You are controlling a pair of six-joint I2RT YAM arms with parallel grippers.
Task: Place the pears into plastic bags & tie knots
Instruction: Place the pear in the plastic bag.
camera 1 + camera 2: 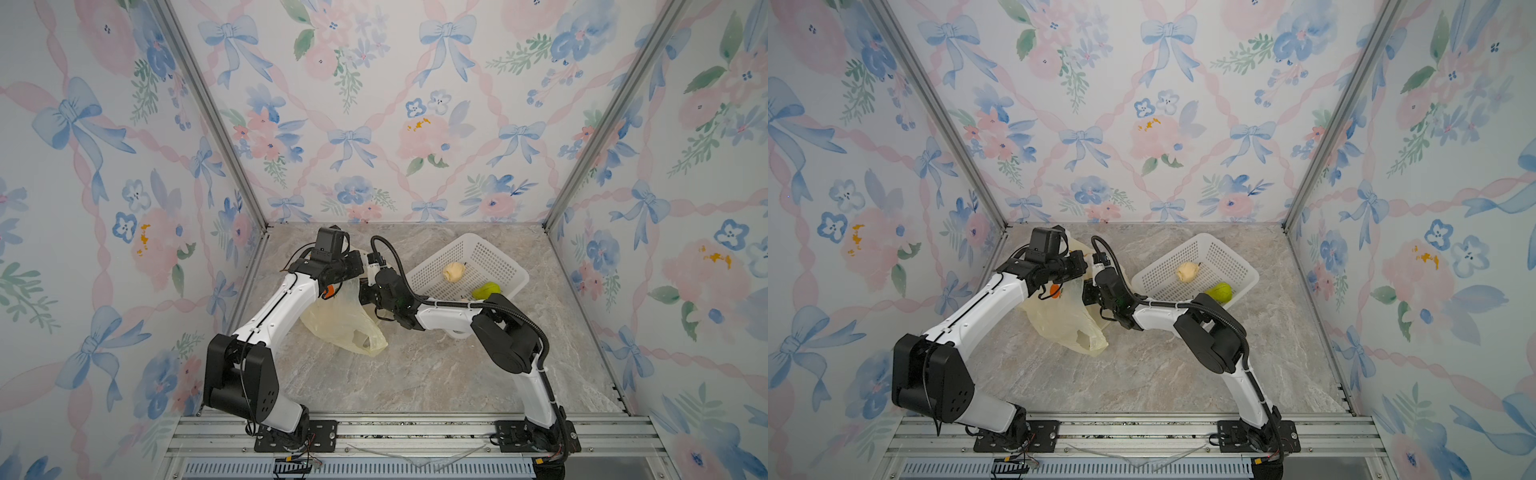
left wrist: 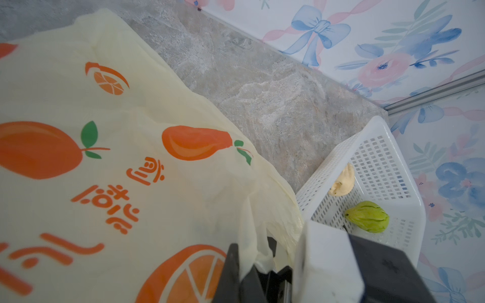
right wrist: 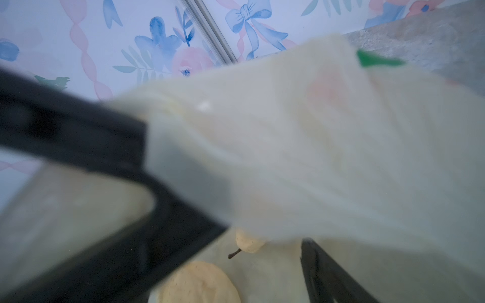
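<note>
The pale-yellow plastic bag (image 1: 336,320) (image 1: 1059,320) with orange fruit prints lies left of centre. My left gripper (image 1: 355,262) (image 2: 245,265) is shut on a fold of the bag's rim (image 2: 249,251) and holds it up. My right gripper (image 1: 365,291) (image 3: 252,262) stands open at the bag's mouth. Two cream pears (image 3: 199,284) (image 3: 249,242) lie inside the bag below its jaws, and neither is gripped. A third cream pear (image 1: 453,272) (image 2: 341,181) and a green pear (image 1: 486,290) (image 2: 367,216) lie in the basket. No knot shows.
The white perforated basket (image 1: 515,274) (image 1: 1246,272) (image 2: 378,147) stands tilted at the back right, close to the right arm's elbow. The marble tabletop (image 1: 415,374) is walled in by floral panels on three sides.
</note>
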